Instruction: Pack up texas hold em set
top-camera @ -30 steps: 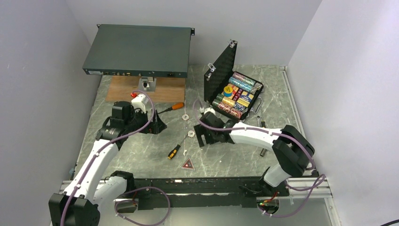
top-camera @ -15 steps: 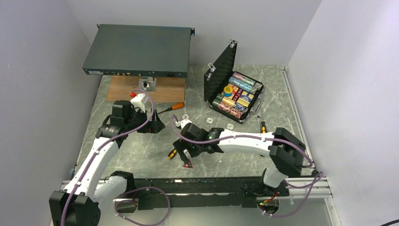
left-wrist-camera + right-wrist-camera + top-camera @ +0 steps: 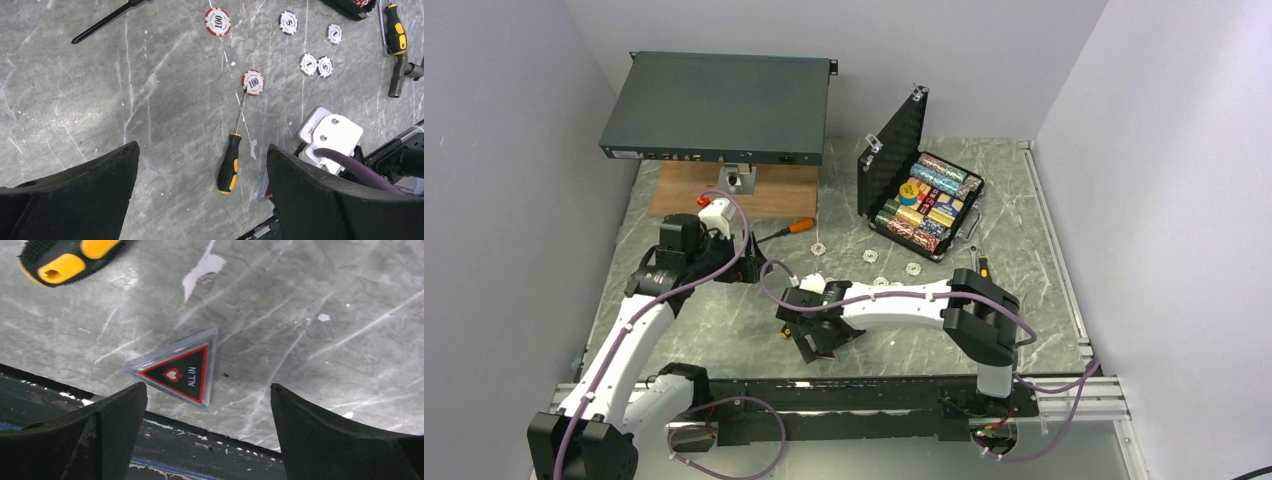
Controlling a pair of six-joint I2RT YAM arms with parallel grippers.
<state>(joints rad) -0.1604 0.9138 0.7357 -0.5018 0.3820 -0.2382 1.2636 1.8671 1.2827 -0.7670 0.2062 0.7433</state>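
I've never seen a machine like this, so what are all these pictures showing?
It's two robot arms bolted to a table. One picture looks down from above; the other two come from cameras on each wrist. The left tool and right tool are both open, holding nothing. The right one hovers over a red triangular token saying ALL IN. Loose poker chips and a screwdriver lie on the table, and an open black case holds rows of colourful chips.
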